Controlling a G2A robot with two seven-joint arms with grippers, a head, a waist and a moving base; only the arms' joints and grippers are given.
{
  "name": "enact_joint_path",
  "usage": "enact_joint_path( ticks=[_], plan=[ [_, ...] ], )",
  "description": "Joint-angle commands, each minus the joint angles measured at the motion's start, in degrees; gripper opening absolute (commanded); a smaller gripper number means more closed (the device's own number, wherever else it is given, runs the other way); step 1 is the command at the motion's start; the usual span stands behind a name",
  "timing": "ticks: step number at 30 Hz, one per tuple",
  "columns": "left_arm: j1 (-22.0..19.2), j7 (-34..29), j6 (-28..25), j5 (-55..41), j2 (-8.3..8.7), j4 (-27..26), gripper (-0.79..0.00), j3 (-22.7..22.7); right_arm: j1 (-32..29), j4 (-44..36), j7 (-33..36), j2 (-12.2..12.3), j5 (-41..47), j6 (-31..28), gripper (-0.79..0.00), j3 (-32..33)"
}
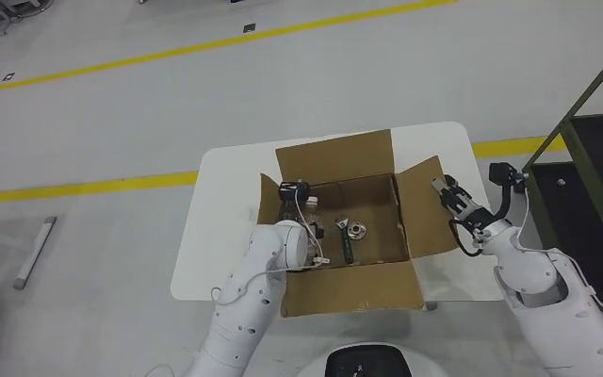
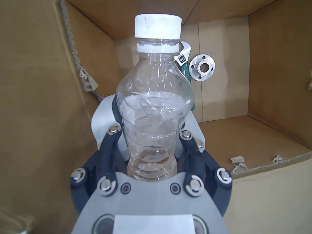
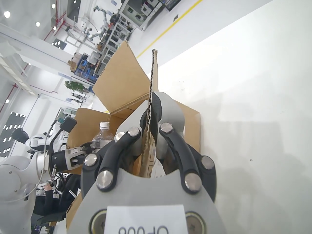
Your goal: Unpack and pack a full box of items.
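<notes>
Water bottle [image 2: 153, 86], seemingly light and crushable, is clamped at its ribbed waist by the left gripper [image 2: 150, 120]; the right gripper [image 3: 151, 115] pinches a box flap [image 3: 153, 74].

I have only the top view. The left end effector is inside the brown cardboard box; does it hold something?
Observer: Yes. The left end effector is shut on a clear plastic bottle with a white cap, gripped around its lower body.
Operator: Is the bottle empty?
Observer: No, it looks partly filled with clear liquid.
Operator: And the right end effector, at the brown cardboard side flap?
Observer: It is shut on that flap's edge, one finger on each side.
</notes>
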Motion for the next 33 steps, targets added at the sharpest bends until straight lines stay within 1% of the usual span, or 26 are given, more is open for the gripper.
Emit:
enact_joint_path(
  ticks=[1, 5, 8, 14, 16, 18, 24, 29, 30, 31, 32, 33],
  plan=[
    [-0.13, -0.03, -0.56, 1.66, 0.18, -0.61, -0.785, -0.59, 0.21, 0.01, 0.14, 0.08, -0.24, 0.14, -0.785, 0.45],
    [-0.32, -0.2, -0.5, 2.6, 0.53, -2.78, -0.785, -3.51, -0.04, -0.45, 0.46, 0.24, -0.36, 0.35, -0.785, 1.31],
    [0.12, -0.54, -0.93, 2.9, 0.9, -5.02, -0.785, -6.07, -0.23, -0.45, 0.32, 0.31, -0.27, 0.66, -0.785, 1.8],
    [1.56, -0.98, -1.16, 3.79, 1.38, -8.21, -0.785, -9.48, -0.1, 0.23, -0.07, 0.37, -0.33, 0.83, -0.785, 1.99],
    [1.86, -0.77, -1.02, 4.29, 1.52, -8.21, -0.785, -10.62, -0.08, 0.4, -0.19, 0.39, -0.27, 0.84, -0.785, 2.11],
    [2.12, -0.5, -0.15, 6.24, 1.65, -6.71, -0.785, -11.28, -0.02, 0.51, -0.14, 0.42, -0.33, 0.9, -0.785, 2.19],
    [2.44, 0.01, 0.43, 5.64, 1.62, -5.23, -0.785, -12.47, 0.13, 0.64, -0.15, 0.51, -0.69, 0.95, -0.785, 2.33],
    [3.64, 0.67, 0.34, 5.78, 1.77, -8.23, -0.785, -13.81, 0.16, 0.46, 0.05, 0.57, -0.77, 0.74, -0.785, 2.33],
    [3.97, 0.86, -0.14, 5.91, 1.84, -8.96, -0.785, -14.15, 0.16, 0.4, 0.04, 0.58, -0.77, 0.76, -0.742, 2.31],
    [4.38, 1.04, -0.6, 5.58, 1.91, -9.54, -0.785, -14.67, 0.16, 0.35, 0.04, 0.58, -0.81, 0.83, -0.616, 2.27],
    [4.78, 1.23, -0.61, 5.56, 2.0, -10.23, -0.785, -15.44, 0.19, 0.27, 0.15, 0.6, -1.11, 0.96, -0.431, 2.19],
    [5.18, 1.19, -0.81, 6.11, 2.11, -10.89, -0.785, -15.96, 0.25, 0.11, 0.2, 0.61, -1.39, 0.99, 0.0, 2.09]
  ],
)
